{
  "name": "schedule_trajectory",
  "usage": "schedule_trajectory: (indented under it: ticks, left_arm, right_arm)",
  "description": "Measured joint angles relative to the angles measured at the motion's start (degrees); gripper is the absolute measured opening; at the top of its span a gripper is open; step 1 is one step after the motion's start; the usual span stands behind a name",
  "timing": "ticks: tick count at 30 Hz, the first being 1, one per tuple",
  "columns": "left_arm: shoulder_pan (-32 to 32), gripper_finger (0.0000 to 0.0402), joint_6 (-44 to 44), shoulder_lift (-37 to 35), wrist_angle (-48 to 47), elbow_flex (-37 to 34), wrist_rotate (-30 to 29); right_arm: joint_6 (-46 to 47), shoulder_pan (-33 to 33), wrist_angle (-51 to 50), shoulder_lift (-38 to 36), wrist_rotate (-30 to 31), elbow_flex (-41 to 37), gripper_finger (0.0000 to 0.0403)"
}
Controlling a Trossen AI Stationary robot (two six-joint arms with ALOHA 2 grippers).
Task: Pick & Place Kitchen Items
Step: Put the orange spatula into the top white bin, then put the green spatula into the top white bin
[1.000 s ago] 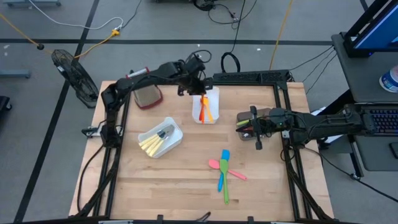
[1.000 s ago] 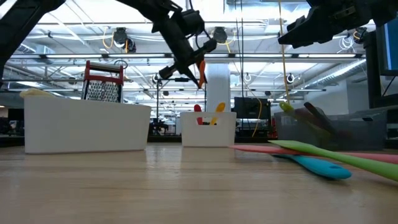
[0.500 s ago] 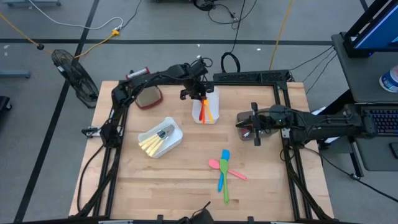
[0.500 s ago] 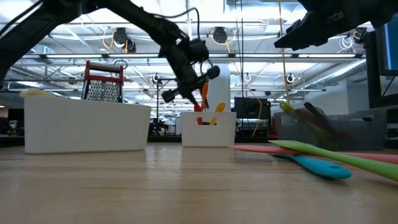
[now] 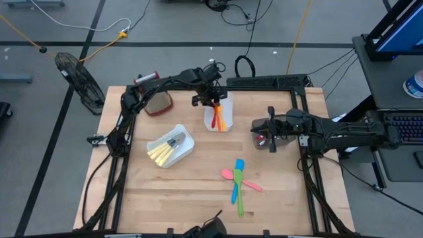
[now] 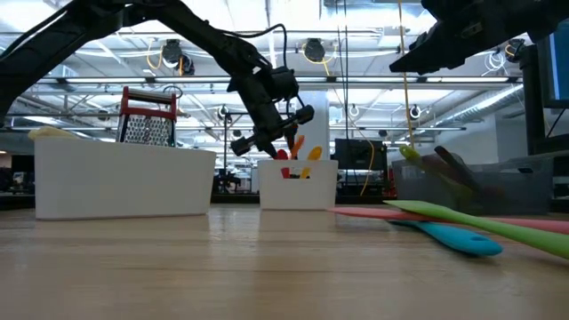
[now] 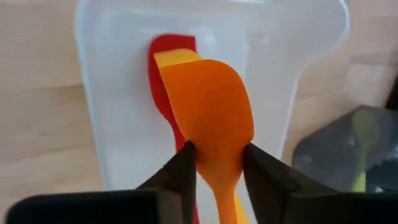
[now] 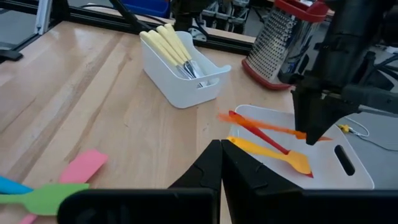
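On the wooden worktop (image 5: pixel 198 192), our left gripper (image 7: pixel 216 163) is letting go of an orange spatula (image 7: pixel 211 112) over the far white bin (image 5: pixel 227 99); our right gripper (image 8: pixel 221 163) waits closed, cabled floor (image 5: pixel 165 26) beyond.

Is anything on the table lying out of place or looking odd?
Three spatulas, pink, green and blue, lie crossed on bare wood at the table's front, outside any bin. Nothing looks spilled or damaged.
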Motion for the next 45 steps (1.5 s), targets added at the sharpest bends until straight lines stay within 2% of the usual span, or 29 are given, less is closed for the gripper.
schedule_trajectory:
  ticks: [6, 10, 16, 20, 30, 39, 45]
  left_arm:
    - [0.75, 0.0183, 0.22, 0.0, 1.6, 0.0, -2.38]
    - [1.61, 0.0215, 1.22, -0.01, 4.36, 0.0, -1.01]
    - [2.45, 0.0235, 3.6, -0.14, 7.96, 0.81, 6.74]
    - [1.19, 0.0236, 5.31, -0.26, 8.27, 2.44, 7.09]
    - [-4.83, 0.0236, 14.01, -0.28, 5.94, 11.25, -0.57]
    - [-11.75, 0.0237, 18.87, -0.37, -11.28, 22.18, -14.33]
    - [-17.0, 0.0237, 16.43, -0.39, -18.49, 24.22, -18.21]
  right_arm:
    - [0.0, -0.04, 0.0, 0.0, -0.03, 0.0, 0.0]
    - [0.6, -0.04, 0.0, 0.0, -0.03, 0.0, 0.0]
    - [1.46, -0.02, -0.02, 0.0, -0.03, 0.0, 0.0]
    - [1.46, -0.02, -0.04, 0.0, -0.03, 0.0, 0.0]
    - [1.49, -0.02, -1.25, -0.08, -0.03, 0.0, 0.0]
    - [1.51, 0.0, -5.48, -0.2, -0.03, 0.0, 0.0]
    - [1.51, 0.0, -5.58, -0.22, -0.05, 0.0, 0.0]
